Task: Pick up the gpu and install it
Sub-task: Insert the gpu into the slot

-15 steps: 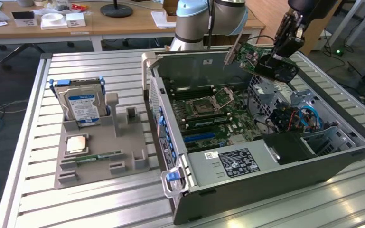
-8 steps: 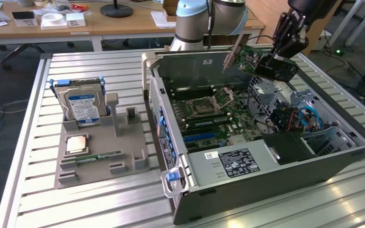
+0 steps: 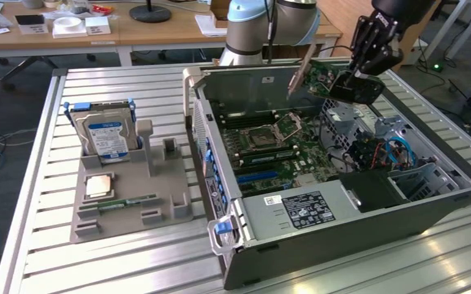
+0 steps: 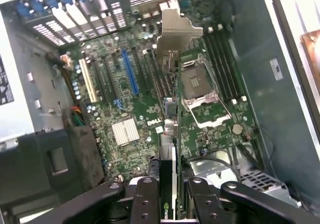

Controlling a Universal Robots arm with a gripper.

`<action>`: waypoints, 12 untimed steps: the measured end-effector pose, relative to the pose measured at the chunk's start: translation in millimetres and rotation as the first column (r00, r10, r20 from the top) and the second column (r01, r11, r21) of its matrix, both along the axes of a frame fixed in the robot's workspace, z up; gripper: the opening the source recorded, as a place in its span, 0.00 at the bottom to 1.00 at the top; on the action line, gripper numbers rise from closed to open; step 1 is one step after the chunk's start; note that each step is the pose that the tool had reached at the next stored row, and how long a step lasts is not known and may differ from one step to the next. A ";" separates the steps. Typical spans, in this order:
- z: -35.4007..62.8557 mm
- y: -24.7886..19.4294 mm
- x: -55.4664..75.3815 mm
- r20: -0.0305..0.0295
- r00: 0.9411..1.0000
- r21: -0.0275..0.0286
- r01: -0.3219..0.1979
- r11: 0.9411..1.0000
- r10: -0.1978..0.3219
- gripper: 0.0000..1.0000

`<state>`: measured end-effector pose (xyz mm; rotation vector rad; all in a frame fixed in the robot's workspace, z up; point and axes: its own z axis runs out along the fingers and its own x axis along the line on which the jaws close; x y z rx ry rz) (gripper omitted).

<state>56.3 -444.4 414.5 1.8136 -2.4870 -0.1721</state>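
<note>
Exterior view, upper right of frame: end effector (image 3: 345, 73) hangs over the open computer case (image 3: 342, 242), pinching the gpu (image 3: 317, 75). Card is in the air, tilted, clear of the board below. Green circuit face shows toward the camera; silver end bracket (image 3: 301, 70) sits on the side toward the exterior view's left, near the case's rear wall.

Wrist view: gpu (image 4: 171, 149) seen edge-on, running away from the camera, with the bracket (image 4: 177, 29) at its far end. Black fingers (image 4: 145, 199) press on either flat face of the card; end effector (image 4: 174, 196) is closed onto it. The motherboard (image 4: 130, 109) lies beneath, apart from the card. A blue slot (image 4: 130, 72) lies to one side of the card's line and the open CPU socket (image 4: 202, 92) to the other.

Exterior view, centre: case lies on its side, lid off, on the slatted metal bench (image 3: 137, 263). Motherboard (image 3: 288, 153) is exposed, with the CPU socket (image 3: 266, 133) mid-board. A labelled power supply (image 3: 305, 208) sits in the near corner of the case.

Exterior view, left of frame: grey holder (image 3: 129, 177) rests on the bench, beside the case. A hard drive (image 3: 105, 135) with a blue-white label stands upright in the holder's back slot. A square silver chip (image 3: 98, 185) lies flat in front of it, and a slim green memory stick (image 3: 125, 202) lies nearer the holder's front edge.
</note>
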 end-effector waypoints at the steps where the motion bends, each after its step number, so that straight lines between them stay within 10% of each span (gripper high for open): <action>1: 0.0 0.0 0.0 0.000 1.000 0.000 -0.014 1.000 0.014 0.26; 12: 0.1 0.6 0.0 0.000 0.995 -0.006 -0.096 0.995 0.096 0.26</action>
